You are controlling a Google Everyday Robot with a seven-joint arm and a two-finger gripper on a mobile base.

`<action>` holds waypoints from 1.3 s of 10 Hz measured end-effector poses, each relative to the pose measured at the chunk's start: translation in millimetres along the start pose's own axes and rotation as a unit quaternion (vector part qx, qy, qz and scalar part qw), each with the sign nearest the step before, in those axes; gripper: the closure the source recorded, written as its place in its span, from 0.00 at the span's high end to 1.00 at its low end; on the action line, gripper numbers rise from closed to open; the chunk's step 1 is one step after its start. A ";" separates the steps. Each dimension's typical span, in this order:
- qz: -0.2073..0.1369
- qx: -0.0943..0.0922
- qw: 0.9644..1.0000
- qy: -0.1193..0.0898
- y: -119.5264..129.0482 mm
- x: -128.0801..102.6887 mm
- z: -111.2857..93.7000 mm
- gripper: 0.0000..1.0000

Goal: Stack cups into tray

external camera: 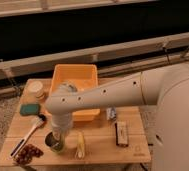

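One small dark cup (pixel 53 145) leans to the left on the wooden desk (pixel 100 150), near its front left part and outside the tray (pixel 76 67). It is the only cup that can be made out; its rim looks faintly greenish. The pincer (pixel 57 139) is directly over this cup, reaching down to its mouth, and whether it is spread, pressed together or pinching the cup cannot be told, since the wrist above hides it.

The tray, a deep yellow-orange bin, sits behind the cup at the back middle of the desk. The robot's white arm (pixel 113 92) crosses over the tray's front half from the right and bends straight down at the tray's front left corner, so much of the tray's inside is hidden.

Left of the tray are a cream-white round tub (pixel 36 89) and, nearer the front, a green sponge (pixel 29 108). A brush (pixel 32 129) with a pale handle lies slantwise left of the cup, and a cluster of dark red round pieces (pixel 28 152) lies at the front left corner. Just right of the cup lies a long yellowish thing (pixel 80 145). Farther right are a small blue-and-white item (pixel 111 114) and a dark rectangular box (pixel 121 134).
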 end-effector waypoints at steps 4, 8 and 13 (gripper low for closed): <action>0.001 0.007 1.000 -0.011 -1.6 -3.1 1.9 0.63; 0.004 0.002 0.999 -0.041 -3.7 -1.7 -12.4 0.63; -0.016 -0.010 0.994 -0.109 -0.5 10.6 -44.1 0.63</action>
